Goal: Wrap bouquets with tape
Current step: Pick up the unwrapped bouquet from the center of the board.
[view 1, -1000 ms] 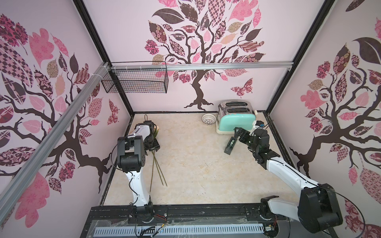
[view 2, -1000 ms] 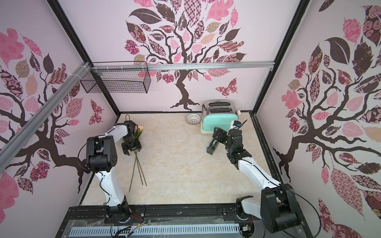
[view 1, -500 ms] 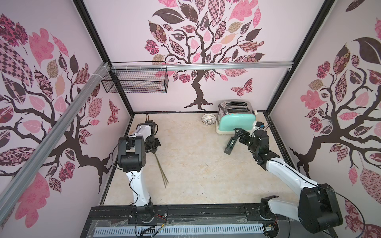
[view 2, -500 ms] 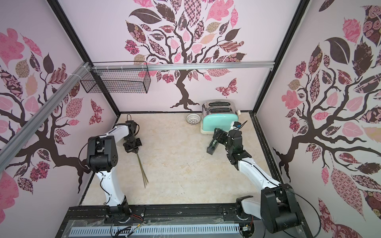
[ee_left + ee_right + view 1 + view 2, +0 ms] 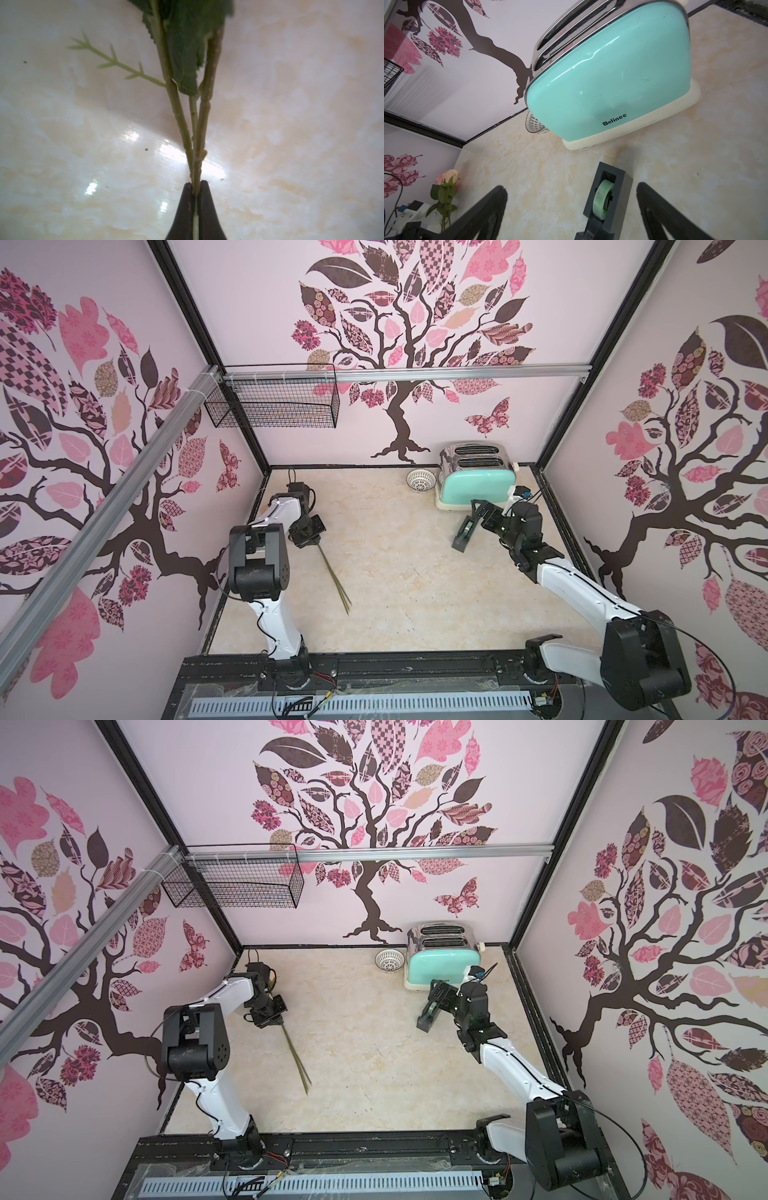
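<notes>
My left gripper (image 5: 195,182) is shut on the bouquet's thin green stems (image 5: 199,133), just below a dark green leaf (image 5: 187,52). In both top views the left gripper (image 5: 309,533) (image 5: 270,1013) sits near the left wall. The stems (image 5: 336,580) (image 5: 296,1056) trail from it toward the front over the floor. The pink and peach roses (image 5: 448,178) show in the right wrist view. The black tape dispenser (image 5: 463,533) (image 5: 623,197) stands on the floor with its clear roll (image 5: 603,199). My right gripper (image 5: 570,185) (image 5: 480,512) is open, just above and behind the dispenser and not touching it.
A mint-green toaster (image 5: 478,483) stands at the back right, close behind the dispenser, with a small white slotted basket (image 5: 421,481) beside it. A black wire basket (image 5: 274,406) hangs from the rail at the back left. Walls close in on three sides.
My left gripper has shut on the stems. The splayed stems are now gathered into one bunch that points toward the front. The right arm has not moved.
</notes>
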Controlling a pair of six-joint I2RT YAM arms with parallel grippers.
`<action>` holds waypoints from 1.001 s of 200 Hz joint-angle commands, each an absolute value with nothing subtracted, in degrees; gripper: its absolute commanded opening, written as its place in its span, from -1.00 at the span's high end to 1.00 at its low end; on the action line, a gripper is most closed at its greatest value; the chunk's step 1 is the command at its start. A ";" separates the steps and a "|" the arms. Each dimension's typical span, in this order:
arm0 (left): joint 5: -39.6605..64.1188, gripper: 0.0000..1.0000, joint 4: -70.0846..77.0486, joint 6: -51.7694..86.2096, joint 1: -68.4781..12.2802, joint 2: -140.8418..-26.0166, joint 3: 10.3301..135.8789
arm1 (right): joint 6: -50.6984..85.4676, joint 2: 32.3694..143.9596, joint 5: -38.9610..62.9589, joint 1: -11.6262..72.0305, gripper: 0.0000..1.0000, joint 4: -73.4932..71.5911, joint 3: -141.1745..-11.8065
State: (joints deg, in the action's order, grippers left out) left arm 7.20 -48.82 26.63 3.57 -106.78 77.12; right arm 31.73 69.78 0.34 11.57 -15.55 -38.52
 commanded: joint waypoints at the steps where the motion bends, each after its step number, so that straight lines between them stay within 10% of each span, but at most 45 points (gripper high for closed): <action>1: 15.83 1.00 -41.27 28.79 3.04 -101.08 75.21 | 32.14 68.23 2.73 11.99 -1.00 -14.22 -40.04; 200: 46.41 1.00 -4.92 40.41 -3.69 -74.62 52.81 | 30.37 86.79 34.36 38.15 -0.92 -25.22 -55.97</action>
